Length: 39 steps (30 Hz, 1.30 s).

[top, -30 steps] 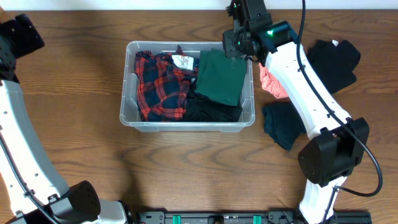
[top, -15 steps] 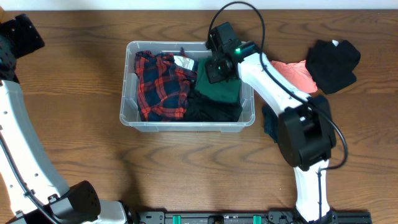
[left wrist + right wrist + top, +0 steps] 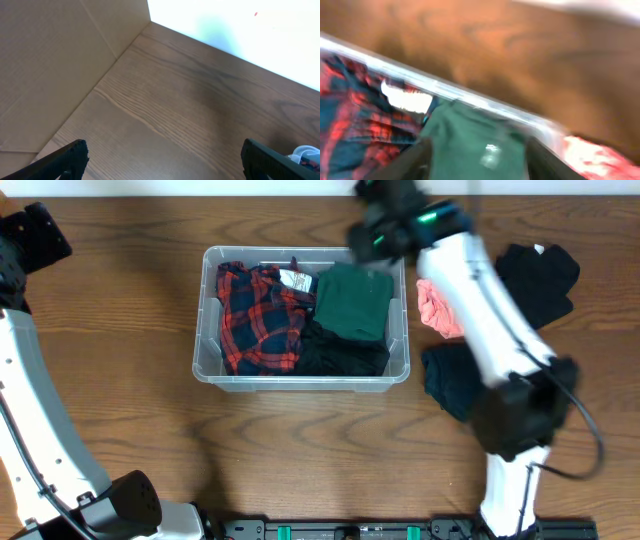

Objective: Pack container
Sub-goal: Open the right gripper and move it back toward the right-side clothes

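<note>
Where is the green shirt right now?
Overhead, the green shirt lies inside the container, in its right half, between the red plaid shirt and the right wall.

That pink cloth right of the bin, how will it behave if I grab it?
Likely floppy: the pink cloth lies crumpled on the table, so it should drape from a pinch. Probably light, being thin-looking fabric. A trailing edge might snag the bin rim.
</note>
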Motion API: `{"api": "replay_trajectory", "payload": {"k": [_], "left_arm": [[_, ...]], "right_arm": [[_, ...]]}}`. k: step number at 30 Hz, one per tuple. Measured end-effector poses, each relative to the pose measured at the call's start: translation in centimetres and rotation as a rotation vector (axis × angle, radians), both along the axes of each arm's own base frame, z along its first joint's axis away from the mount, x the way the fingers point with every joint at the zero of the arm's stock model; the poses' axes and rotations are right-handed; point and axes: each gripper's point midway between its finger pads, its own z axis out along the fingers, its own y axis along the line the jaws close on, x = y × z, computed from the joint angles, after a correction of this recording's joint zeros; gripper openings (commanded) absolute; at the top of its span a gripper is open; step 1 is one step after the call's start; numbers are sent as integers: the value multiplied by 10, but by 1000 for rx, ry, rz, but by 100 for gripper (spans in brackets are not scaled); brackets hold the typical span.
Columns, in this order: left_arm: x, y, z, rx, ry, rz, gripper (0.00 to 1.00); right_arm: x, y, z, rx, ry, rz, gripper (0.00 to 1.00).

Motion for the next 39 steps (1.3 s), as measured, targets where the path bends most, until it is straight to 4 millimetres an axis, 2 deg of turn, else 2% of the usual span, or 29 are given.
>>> {"api": "replay_trajectory", "payload": {"k": [2,4,6,8,12,15,17,20,22,29,31,32,34,39], "left_arm": [[0,0,0,0,0,0,98],[0,0,0,0,0,0,98],[0,0,0,0,0,0,98],[0,0,0,0,0,0,98],[0,0,0,0,0,0,98],[0,0,0,0,0,0,98],[0,0,0,0,0,0,98],[0,0,0,0,0,0,98],[0,0,0,0,0,0,98],[0,0,0,0,0,0,98],[0,0,0,0,0,0,98],[0,0,0,0,0,0,98],[0,0,0,0,1,0,98],[0,0,0,0,0,0,98]], "right_arm": [[2,-43,34,29,-43,-84,85],[0,-103,60,51,-61,-197,91],[-3,-160,67,70,-46,-318,95],[-10,-220,57,98,6,-440,96],[-22,-314,18,174,111,-624,96],[-34,-365,-19,227,191,-730,95],[-43,-391,-46,262,247,-783,95],[-51,-413,-83,304,322,-823,97],[-51,-418,-106,323,359,-819,97],[-28,-418,-189,375,410,-731,97],[-22,-416,-205,404,409,-706,95],[-18,-413,-211,426,402,-689,94],[-8,-410,-207,463,361,-653,93],[1,-396,-208,540,340,-590,88]]}}
